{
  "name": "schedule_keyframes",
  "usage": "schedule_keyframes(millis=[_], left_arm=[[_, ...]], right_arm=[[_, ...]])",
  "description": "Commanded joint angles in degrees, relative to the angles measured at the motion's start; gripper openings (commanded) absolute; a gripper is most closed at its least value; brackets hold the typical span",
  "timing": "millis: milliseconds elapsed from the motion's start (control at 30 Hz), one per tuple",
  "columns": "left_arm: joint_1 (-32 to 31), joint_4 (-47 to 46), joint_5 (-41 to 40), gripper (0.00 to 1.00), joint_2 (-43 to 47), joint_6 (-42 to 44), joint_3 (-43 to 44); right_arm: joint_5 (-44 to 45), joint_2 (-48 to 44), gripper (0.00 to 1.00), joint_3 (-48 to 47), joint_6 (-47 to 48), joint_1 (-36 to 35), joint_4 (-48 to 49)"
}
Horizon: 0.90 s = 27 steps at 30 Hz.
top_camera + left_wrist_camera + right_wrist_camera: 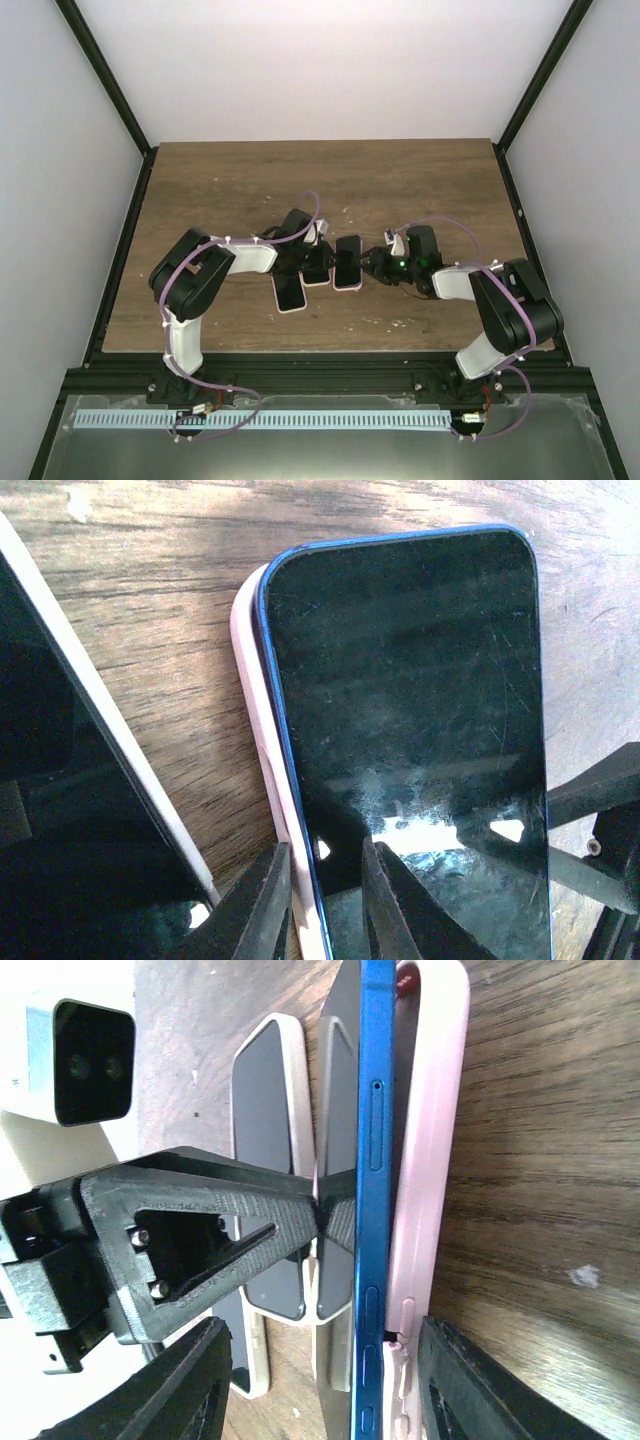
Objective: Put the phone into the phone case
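Our blue phone (410, 700), its dark screen scratched, lies against the pink case (262, 730) at mid-table. The left claw (322, 855) is narrowed about their edge; whether it grips, we cannot tell. The right claw (322, 1345) straddles both, open. Around them we see the wood-grain table (220, 180) and white walls (320, 60).

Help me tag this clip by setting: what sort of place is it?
Probably a lab robot cell: plain white walls and black frame posts enclose a wooden tabletop, with left arm and right arm bolted at its near edge.

Blue phone (376, 1160) edge-on against pink case (432, 1130); white-cased phones (266, 1160) beyond
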State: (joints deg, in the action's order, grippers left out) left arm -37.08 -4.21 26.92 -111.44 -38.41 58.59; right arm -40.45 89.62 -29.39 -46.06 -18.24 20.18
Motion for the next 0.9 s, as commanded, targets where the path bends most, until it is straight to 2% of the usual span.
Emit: schedule_keyframes(millis=[0, 267, 500, 667, 733, 867], left_arm=[[-1.0, 0.9, 0.9, 0.23, 0.7, 2.0, -1.7], [-1.1, 0.0, 0.6, 0.23, 0.8, 1.6, -2.8], [-1.0, -0.8, 0.5, 0.23, 1.2, 0.8, -2.8], [-1.1, -1.5, -0.5, 0.23, 1.8, 0.7, -3.7], [-1.1, -1.1, -0.8, 0.23, 2.0, 0.9, -3.4], [-1.1, -1.4, -1.7, 0.23, 2.3, 0.8, -3.7]], right_arm=[[-6.6, -0.4, 0.52, 0.8, -4.9, -0.7, 12.3], [-8.3, 2.1, 0.54, 4.5, -12.5, -0.7, 23.5], [-7.9, 5.0, 0.54, 4.0, -13.7, -0.7, 25.9], [-9.6, 8.2, 0.56, 0.1, -12.6, -0.7, 23.6], [-9.9, 8.9, 0.54, -0.3, -12.6, -0.7, 23.1], [-9.1, 8.9, 0.42, -0.5, -11.4, -0.7, 21.5]])
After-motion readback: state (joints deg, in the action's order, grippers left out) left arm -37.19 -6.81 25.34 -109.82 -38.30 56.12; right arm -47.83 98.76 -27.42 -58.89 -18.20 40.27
